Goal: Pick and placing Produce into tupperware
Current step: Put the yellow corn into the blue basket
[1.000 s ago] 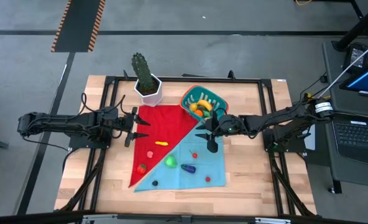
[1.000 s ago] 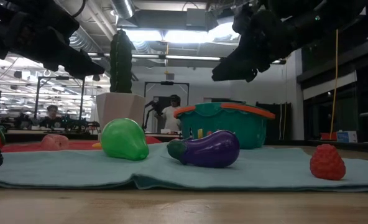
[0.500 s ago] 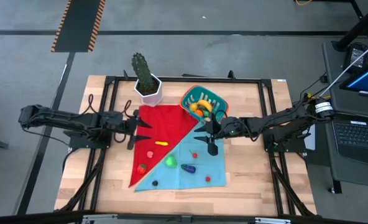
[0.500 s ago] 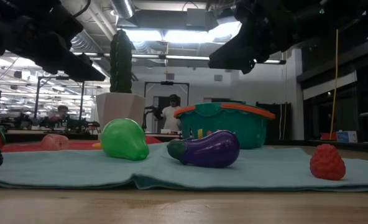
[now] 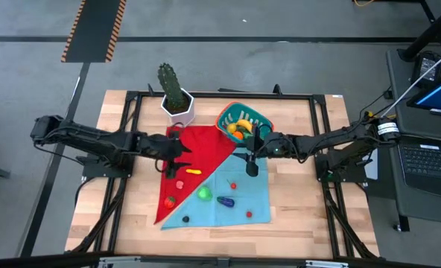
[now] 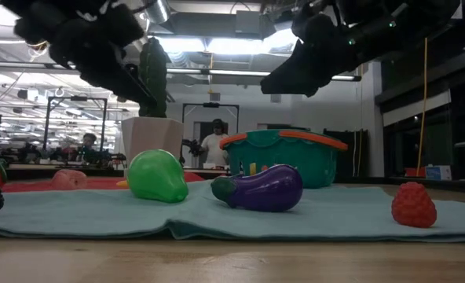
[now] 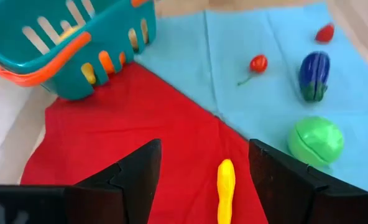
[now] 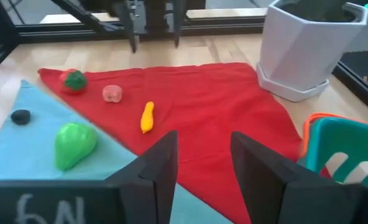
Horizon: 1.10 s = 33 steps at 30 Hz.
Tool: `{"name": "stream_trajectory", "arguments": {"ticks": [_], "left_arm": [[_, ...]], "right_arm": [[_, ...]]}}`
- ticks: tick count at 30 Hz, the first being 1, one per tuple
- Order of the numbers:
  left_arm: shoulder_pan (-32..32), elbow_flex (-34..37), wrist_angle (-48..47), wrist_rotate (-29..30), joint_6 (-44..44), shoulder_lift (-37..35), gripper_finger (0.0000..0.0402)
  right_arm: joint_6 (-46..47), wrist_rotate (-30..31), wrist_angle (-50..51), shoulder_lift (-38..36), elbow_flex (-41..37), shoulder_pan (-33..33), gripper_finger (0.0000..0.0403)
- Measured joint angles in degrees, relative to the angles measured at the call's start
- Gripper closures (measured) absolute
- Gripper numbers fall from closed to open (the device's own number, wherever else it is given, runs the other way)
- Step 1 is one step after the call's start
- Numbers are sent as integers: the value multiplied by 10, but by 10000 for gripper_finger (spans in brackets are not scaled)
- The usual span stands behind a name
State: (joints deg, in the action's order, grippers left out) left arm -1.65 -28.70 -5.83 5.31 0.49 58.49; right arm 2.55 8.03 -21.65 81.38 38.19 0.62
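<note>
The wooden counter (image 5: 131, 223) carries a red cloth (image 5: 202, 152) and a light blue cloth (image 5: 243, 197), laid as 2 triangles. At the far edge of the cloths stands the teal ribbed plastic tupperware with an orange rim (image 5: 259, 117); orange and yellow produce is already seen inside it. A tall green cactus in a white hexagonal pot (image 5: 177, 104) stands beside it, off the red cloth's far corner.

Over the last second the left gripper (image 5: 177, 155) has been brought inward from the counter's left side and is now held over the red cloth, above the small yellow elongated toy vegetable (image 7: 225, 190). Its jaws are spread wide and nothing is held between them. This is judged to be an approach to the next pick.

The right gripper (image 5: 251, 152) has shifted only slightly and hangs just beside the tupperware, over the seam of the 2 cloths. Its jaws are parted moderately and nothing is gripped.

Left on the cloths are a green pear-shaped toy (image 5: 204, 193), a dark purple toy eggplant (image 5: 226, 201), a red strawberry-like toy (image 5: 249, 214), a small red cherry (image 5: 233, 185), a pink round piece (image 5: 179, 183), a red tomato-like toy (image 5: 170, 200) and a small dark berry (image 5: 185, 219).
</note>
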Motion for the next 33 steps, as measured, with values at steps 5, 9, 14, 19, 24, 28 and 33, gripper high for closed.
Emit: {"name": "stream_trajectory", "arguments": {"ticks": [5, 9, 14, 19, 24, 28, 33], "left_arm": [[0, -47, -42, 0, 0, 57, 171], [-3, -49, -44, 0, 1, 73, 171], [-3, -49, -49, 0, 1, 81, 171], [-3, -49, -47, 0, -10, 87, 171], [-11, -50, -47, 1, -34, 116, 171], [-20, -50, -41, 11, -34, 154, 171], [-26, -50, -38, 27, -54, 193, 171]], "right_arm": [[0, 0, 0, 0, 0, -9, 253], [0, 0, 3, 0, 0, -9, 253], [2, -2, 12, 0, 0, -8, 253], [3, -2, 22, 0, 0, -8, 253], [2, -2, 41, 0, 0, -8, 253], [3, -2, 47, 0, 0, -8, 253], [2, -2, 49, 0, 0, -8, 253]]}}
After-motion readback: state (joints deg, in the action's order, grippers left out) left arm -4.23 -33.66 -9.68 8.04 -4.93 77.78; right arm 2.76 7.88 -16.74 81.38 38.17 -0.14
